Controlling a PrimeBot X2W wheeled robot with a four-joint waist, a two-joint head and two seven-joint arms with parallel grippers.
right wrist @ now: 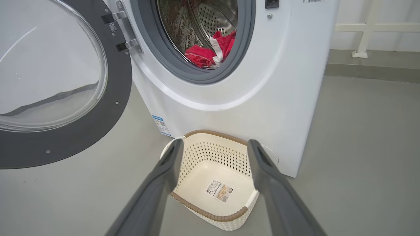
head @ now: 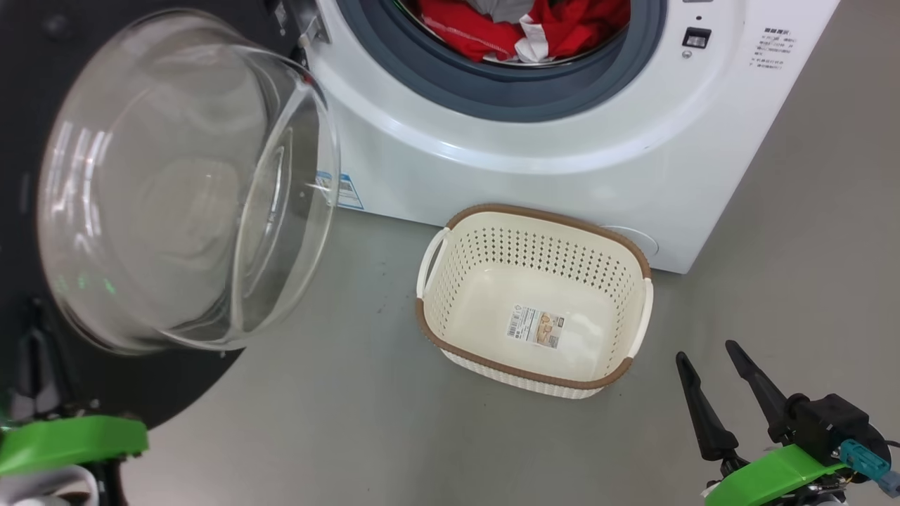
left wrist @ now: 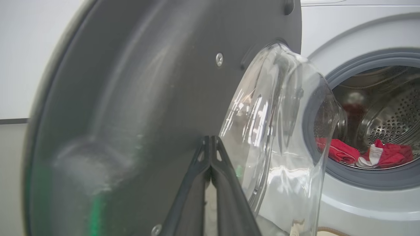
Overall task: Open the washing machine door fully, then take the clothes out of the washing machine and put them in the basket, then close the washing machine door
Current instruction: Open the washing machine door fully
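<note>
1. The left gripper (left wrist: 210, 141) is seen with its two fingers pressed together. Their tips are set against the dark inner ring of the washing machine door (head: 176, 183); contact cannot be told.
2. The right gripper (head: 706, 355) is held over the floor (head: 351, 422) with its two fingers spread apart and nothing between them, near the basket (head: 492, 260).
3. One basket is placed just before the washing machine (head: 527, 161); one sticker (head: 534, 327) is seen on its bottom.
4. The one door is held wide open on two hinges (right wrist: 129, 44).
5. The clothes (head: 576, 24) are found in the drum: red clothes with a white piece (head: 503, 8) between them.
</note>
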